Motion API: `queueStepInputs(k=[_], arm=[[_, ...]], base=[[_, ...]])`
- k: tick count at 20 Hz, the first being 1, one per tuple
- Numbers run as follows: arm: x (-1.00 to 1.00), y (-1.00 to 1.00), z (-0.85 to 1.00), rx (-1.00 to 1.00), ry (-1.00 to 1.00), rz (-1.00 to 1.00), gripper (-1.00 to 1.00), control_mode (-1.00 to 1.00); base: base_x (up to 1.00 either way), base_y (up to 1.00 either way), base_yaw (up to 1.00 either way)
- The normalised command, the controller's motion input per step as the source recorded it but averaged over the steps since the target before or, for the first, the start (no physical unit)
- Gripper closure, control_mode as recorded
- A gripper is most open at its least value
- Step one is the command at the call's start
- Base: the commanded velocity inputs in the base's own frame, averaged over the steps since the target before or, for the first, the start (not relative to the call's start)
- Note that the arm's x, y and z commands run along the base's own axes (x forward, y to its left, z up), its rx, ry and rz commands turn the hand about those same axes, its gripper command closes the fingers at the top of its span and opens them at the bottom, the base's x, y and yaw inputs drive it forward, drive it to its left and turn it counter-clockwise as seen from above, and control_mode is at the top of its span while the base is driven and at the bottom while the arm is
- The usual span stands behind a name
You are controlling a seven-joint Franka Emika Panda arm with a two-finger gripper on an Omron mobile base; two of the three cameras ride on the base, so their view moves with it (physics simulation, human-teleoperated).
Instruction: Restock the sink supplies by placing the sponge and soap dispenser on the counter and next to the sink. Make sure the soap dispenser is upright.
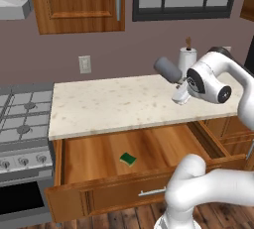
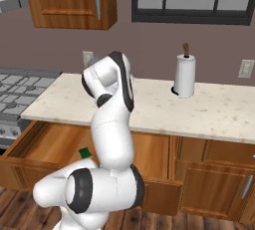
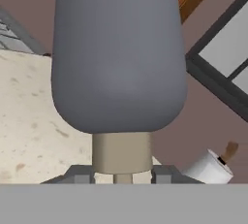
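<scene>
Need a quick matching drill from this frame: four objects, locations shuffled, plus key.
Things:
1. small flat green sponge
2. rounded grey-blue soap dispenser bottle
3. white paper-towel roll
4. white wall outlet plate

Places:
A. standing on the beige speckled stone counter
B. held in the end effector above the counter
C. lying in the open wooden drawer
D. on the wall behind the counter

Pairs: 1-C, 2-B, 3-A, 4-D

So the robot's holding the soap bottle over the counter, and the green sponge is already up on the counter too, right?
Not quite. The gripper does hold the soap bottle over the counter, but the left base view shows the sponge lying in the open drawer below it.
</scene>
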Motion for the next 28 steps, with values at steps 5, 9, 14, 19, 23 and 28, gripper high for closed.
queueStepInputs(k=[5, 9, 14, 19, 23, 28], arm=[[-0.05, -0.21, 0.57, -0.64, 0.0, 0.23, 1.0, -1.0], [-0.27, -0.42, 0.68, -0.63, 0.0, 0.17, 1.0, -1.0], [-0.41, -0.27, 0.6, -0.59, -0.01, 0.13, 1.0, -1.0], [-0.52, 0.0, 0.95, -0.22, 0.0, 0.01, 1.0, -1.0], [-0.64, -0.05, 0.99, -0.09, 0.04, 0.0, 1.0, -1.0], [-0.27, -0.04, 0.37, -0.02, 0.07, -0.03, 1.0, -1.0]], base=[[0.0, 0.0, 0.0], [0.0, 0.0, 0.0], [0.0, 0.0, 0.0], [0.0, 0.0, 0.0], [0.0, 0.0, 0.0], [0.0, 0.0, 0.0]])
